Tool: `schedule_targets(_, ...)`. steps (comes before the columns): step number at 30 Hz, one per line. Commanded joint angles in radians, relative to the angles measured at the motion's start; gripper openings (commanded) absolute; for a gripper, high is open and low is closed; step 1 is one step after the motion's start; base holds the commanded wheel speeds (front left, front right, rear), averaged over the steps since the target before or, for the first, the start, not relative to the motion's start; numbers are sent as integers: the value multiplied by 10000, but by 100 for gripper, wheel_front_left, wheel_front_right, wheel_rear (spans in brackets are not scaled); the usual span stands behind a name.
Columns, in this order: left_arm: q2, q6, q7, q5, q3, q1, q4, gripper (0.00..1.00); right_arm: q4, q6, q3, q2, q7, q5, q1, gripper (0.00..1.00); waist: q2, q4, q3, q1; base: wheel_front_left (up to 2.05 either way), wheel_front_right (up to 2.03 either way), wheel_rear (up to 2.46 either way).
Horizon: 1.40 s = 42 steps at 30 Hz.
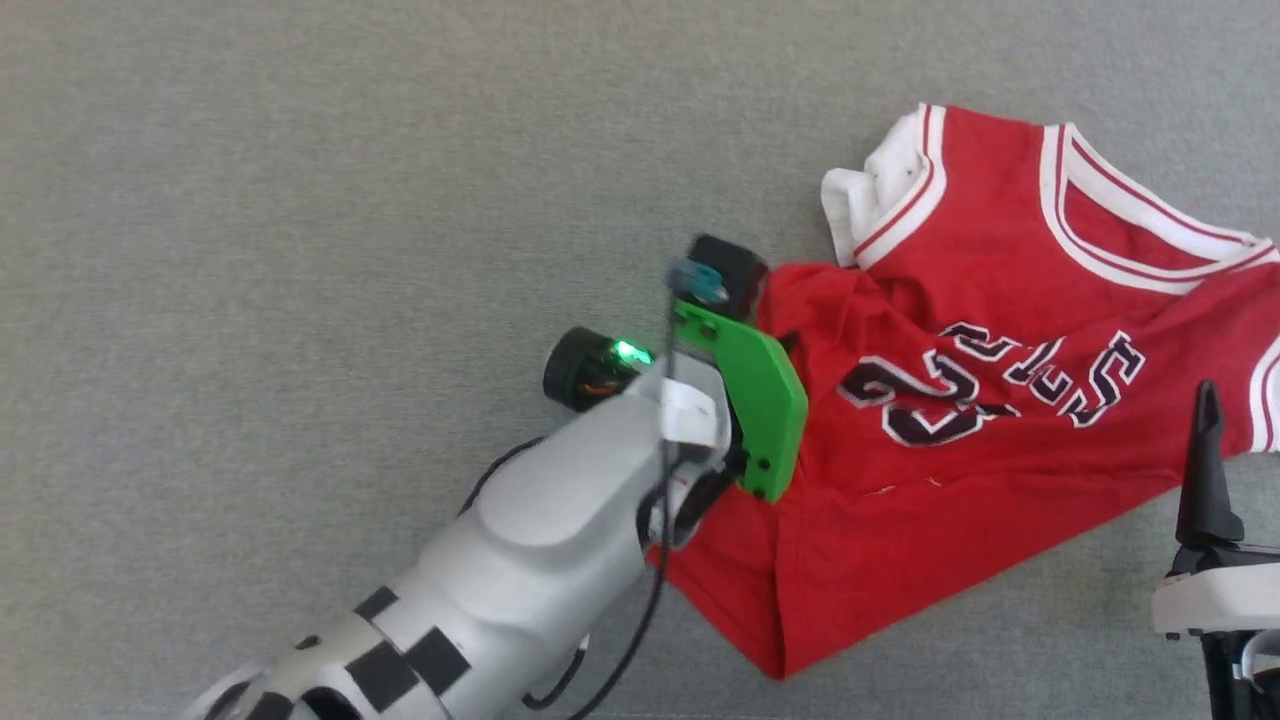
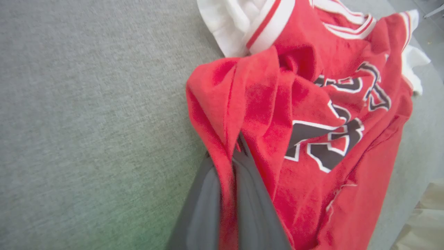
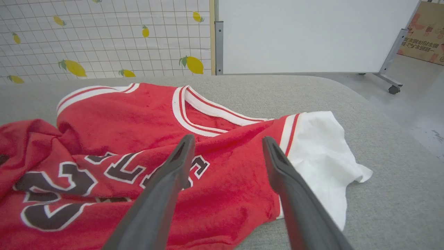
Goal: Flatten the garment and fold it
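Observation:
The garment (image 1: 1000, 250), a red jersey with white sleeves, striped trim and black lettering, lies rumpled on the grey surface (image 1: 300, 200) at the right of the head view. My left gripper (image 2: 236, 144) is shut on a raised fold of red cloth at the garment's (image 2: 312, 69) left edge, and the fabric bunches up around its fingers. In the head view the green wrist plate (image 1: 760, 390) covers those fingers. My right gripper (image 3: 227, 142) stands open just above the garment (image 3: 138, 121), near its white sleeve (image 3: 322, 146), with nothing between the fingers. One of its fingers (image 1: 1205, 470) rises at the lower right.
Bare grey padded surface stretches left of the garment. In the right wrist view the surface's rounded edge (image 3: 381, 114) drops to the floor at the right. A wheeled whiteboard (image 3: 312, 34), a lemon-patterned wall (image 3: 104, 41) and a cardboard box (image 3: 426, 34) stand beyond.

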Motion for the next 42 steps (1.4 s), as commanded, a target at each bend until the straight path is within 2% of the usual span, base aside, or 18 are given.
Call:
schedule_targets(1,182,-69,-344,-146,247,-43,-179,0,3,-15,-48,3,-9,-48,-45,100,-1,253,-303,-1,0,0,0)
schedule_targets(3,576,-58,-778,-279,579,228,-605,0,-11,-15,-93,3,56,-54,68,100,-1,388,-513,-1,0,0,0)
schedule_targets(6,1377,239,-1294,-576,1137,1037,-1511,0,-48,-15,-129,3,146,-62,248,100,-1,593,-849,-1,0,0,0)
schedule_targets(8,2045,620,-1502,-882,1523,1930,-2342,0,-91,-15,-143,3,224,-58,365,100,-1,718,-1046,-1,0,0,0)
schedule_targets(11,3166,1458,-1743,-1317,2002,3721,-3809,0,-185,-15,-168,3,355,-65,529,100,-1,925,-1263,-1,0,0,0)
schedule_targets(13,3692,1983,-1946,-1787,2343,5093,-4768,0,-257,-15,-188,3,441,-72,625,100,-1,1046,-1340,-1,0,0,0)
schedule_targets(15,3927,2261,-2099,-2446,2604,6483,-5628,0,-343,-15,-257,3,519,-95,722,100,-1,1208,-1395,-1,0,0,0)
schedule_targets(19,4015,2340,-2287,-3361,2652,8488,-6682,0,-535,-15,-360,3,692,-172,843,100,-1,1504,-1413,-1,0,0,0)
schedule_targets(23,3669,2317,-2634,-3496,2598,8980,-6938,0,-662,-15,-312,3,854,-252,861,100,-1,1786,-1470,-1,0,0,0)
schedule_targets(25,3525,2341,-2787,-3377,2612,8847,-6935,100,-677,-15,-257,3,913,-266,864,100,-1,1862,-1532,-1,0,0,0)
schedule_targets(31,3381,2351,-3659,-2728,3105,8076,-7203,100,-630,-15,-134,3,992,-240,877,100,-1,1870,-1711,-1,0,0,0)
schedule_targets(35,3627,2453,-3962,-2227,3533,7305,-7537,100,-588,-15,-154,3,978,-184,916,100,-1,1811,-1724,-1,0,0,0)
schedule_targets(38,4160,2687,-3606,-1371,3454,6113,-7306,100,-542,-15,-86,3,962,-142,880,100,-1,1699,-1647,-1,0,0,0)
schedule_targets(42,4260,2542,-2218,-1024,2786,4641,-6576,100,-483,-15,32,3,921,-78,798,100,-1,1511,-1497,-1,0,0,0)
